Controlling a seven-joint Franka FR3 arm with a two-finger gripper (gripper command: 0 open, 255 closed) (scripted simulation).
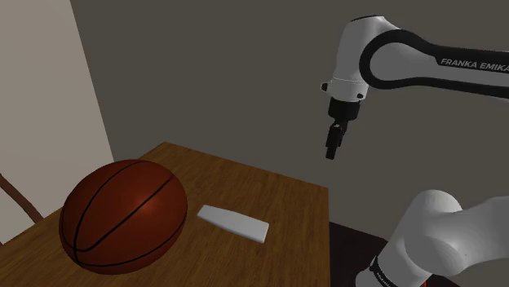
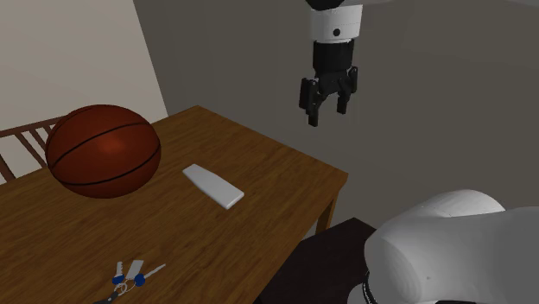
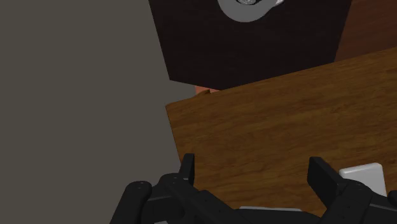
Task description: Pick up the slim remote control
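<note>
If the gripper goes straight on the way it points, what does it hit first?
Likely the gripper meets bare wooden table near its edge, with the white remote off beside one finger; depth is unclear.

Basketball (image 1: 124,214) and keys (image 2: 129,278) on a table (image 1: 285,204)
The basketball sits near a chair (image 2: 26,128), well apart from the keys.

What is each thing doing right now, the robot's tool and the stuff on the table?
tool: open, empty, high in the air.
remote: lying flat on the table, untouched.
basketball: resting on the table, apart from the remote.
keys: lying flat near the table's edge.
</note>
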